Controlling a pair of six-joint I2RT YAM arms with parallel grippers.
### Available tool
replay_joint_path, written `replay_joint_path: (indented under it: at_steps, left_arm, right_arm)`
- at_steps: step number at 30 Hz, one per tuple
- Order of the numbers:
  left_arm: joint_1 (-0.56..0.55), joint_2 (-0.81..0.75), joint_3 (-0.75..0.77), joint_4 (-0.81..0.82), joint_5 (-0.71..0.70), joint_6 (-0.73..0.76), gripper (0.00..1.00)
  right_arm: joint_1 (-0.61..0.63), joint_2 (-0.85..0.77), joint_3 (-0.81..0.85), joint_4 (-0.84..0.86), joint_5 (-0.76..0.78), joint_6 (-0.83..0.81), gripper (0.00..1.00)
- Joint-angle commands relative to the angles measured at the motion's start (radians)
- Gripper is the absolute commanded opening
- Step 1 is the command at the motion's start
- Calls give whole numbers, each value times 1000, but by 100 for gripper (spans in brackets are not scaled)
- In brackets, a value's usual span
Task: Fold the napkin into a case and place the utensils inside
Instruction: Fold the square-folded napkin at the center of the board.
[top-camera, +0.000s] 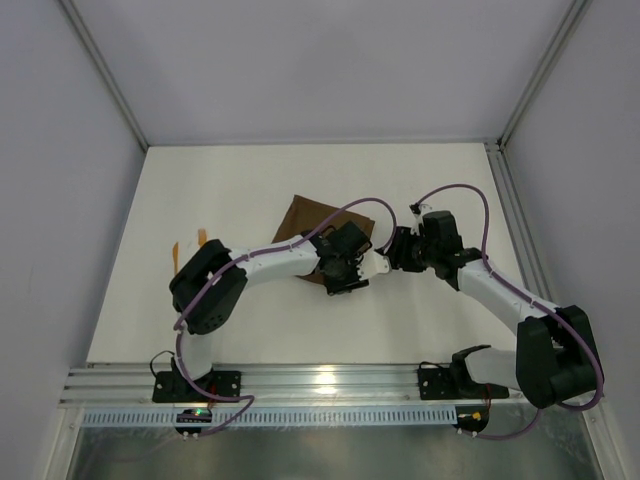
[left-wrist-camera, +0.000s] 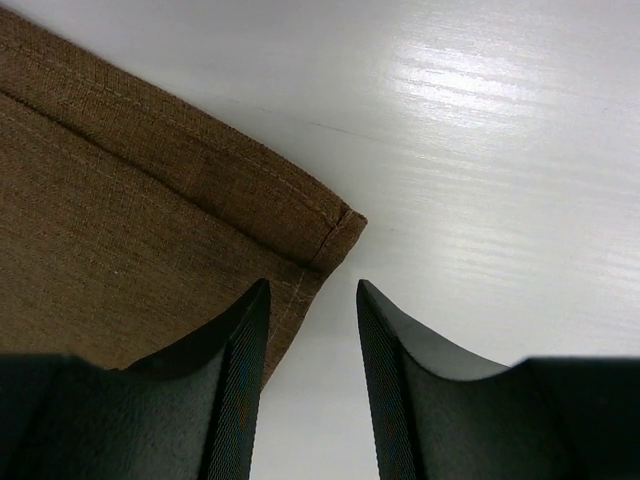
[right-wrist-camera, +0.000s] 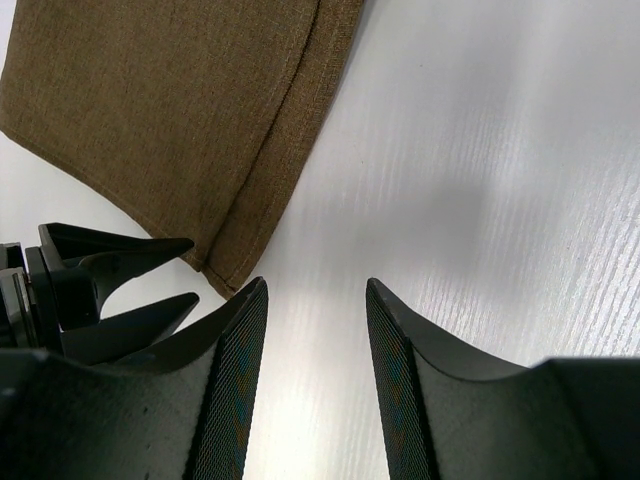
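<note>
The dark brown napkin lies flat mid-table, with the left wrist over its near part. In the left wrist view its near corner lies just ahead of my open, empty left gripper, whose left finger is over the cloth edge. My right gripper is open and empty over bare table just right of the same corner of the napkin. A stitched band runs along the napkin's edge. Two orange-tan utensils lie at the far left. In the top view the left gripper and the right gripper are close together.
The left gripper's black fingers show in the right wrist view, close beside my right gripper's left finger. The white table is walled by grey panels on three sides. A metal rail with the arm bases runs along the near edge.
</note>
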Motion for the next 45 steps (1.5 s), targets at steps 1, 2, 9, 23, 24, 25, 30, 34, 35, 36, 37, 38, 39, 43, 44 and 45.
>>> replay_joint_path:
  at_steps: [1, 2, 9, 23, 24, 25, 30, 34, 35, 36, 37, 38, 39, 43, 44, 45]
  left_arm:
    - [0, 1, 33, -25, -23, 7, 42]
    - [0, 4, 33, -20, -29, 7, 38]
    - [0, -3, 44, -6, -29, 10, 29]
    - [0, 0, 53, -48, 15, 14, 24]
    - [0, 3, 53, -54, 21, 14, 28]
    - [0, 4, 52, -54, 18, 14, 32]
    - [0, 24, 53, -26, -20, 22, 36]
    - [0, 44, 63, -15, -45, 24, 34]
    - [0, 49, 63, -14, -52, 24, 34]
    - [0, 53, 64, -14, -52, 24, 33]
    - [0, 59, 66, -14, -52, 24, 31]
    - [0, 60, 64, -12, -51, 22, 27]
    - [0, 56, 64, -11, -43, 19, 25]
    - [0, 32, 73, -28, -6, 17, 20]
    - [0, 24, 78, -35, 7, 19, 22]
    - [0, 20, 79, -52, 17, 19, 25]
  right_arm:
    - [4, -26, -6, 23, 3, -5, 49]
    - [4, -28, -8, 23, 3, -3, 49]
    - [4, -28, -3, 21, 2, -6, 49]
    - [4, -40, 3, 10, 2, -17, 49]
    - [2, -40, 3, 10, 3, -17, 49]
    - [4, -40, 3, 9, 5, -18, 49]
    - [2, -37, 0, 9, 0, -18, 49]
    - [4, -40, -2, 10, 2, -20, 49]
    - [2, -41, -2, 7, 3, -21, 49]
    - [4, -45, -2, 7, 3, -23, 49]
    - [4, -43, 0, 4, 3, -25, 49]
    - [4, -43, -2, 3, 3, -25, 49]
    - [2, -45, -2, 4, 3, -26, 49]
    - [4, -45, -2, 6, 2, -25, 49]
    - [4, -45, -2, 6, 0, -26, 49]
    - [4, -45, -2, 7, -1, -26, 49]
